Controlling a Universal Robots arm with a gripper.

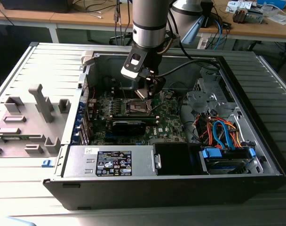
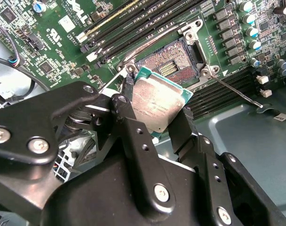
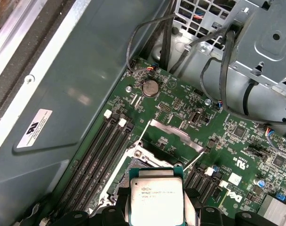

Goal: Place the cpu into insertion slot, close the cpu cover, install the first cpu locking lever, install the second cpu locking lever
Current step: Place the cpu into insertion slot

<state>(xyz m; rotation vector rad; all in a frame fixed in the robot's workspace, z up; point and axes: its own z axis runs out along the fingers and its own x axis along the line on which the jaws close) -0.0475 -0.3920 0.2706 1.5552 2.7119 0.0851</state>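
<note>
Over the motherboard [image 3: 227, 136] inside the open computer case [image 1: 157, 187], the claw [image 2: 152, 117] is clamped on the cpu [image 2: 158, 101]. Its two black fingers [image 2: 133, 136] pinch opposite edges, so the silver-grey top faces the wrist cameras and the contact side faces the board. Gripping by the edges looks deliberate: it leaves the underside free to meet the socket and keeps the fingers outside the chip's outline.

The insertion slot [image 2: 169, 68] sits close to the chip in the second wrist view, with one corner of the chip overlapping it. Its dark centre and rows of gold contacts are bare, so the cpu is not yet seated. I judge the chip to hang a little above the socket and off to one side of it, not touching.

In the first wrist view the cpu cover [image 3: 175, 135] stands swung up at the edge of the slot away from the chip, green board showing through its square window — raised so nothing bars the way down. A thin locking lever [image 2: 237, 92] juts out, released, from one corner of the socket across the memory slots [image 2: 218, 96], which is likely what frees the cover to lift. In the exterior view the arm reaches down into the case over the socket.
</note>
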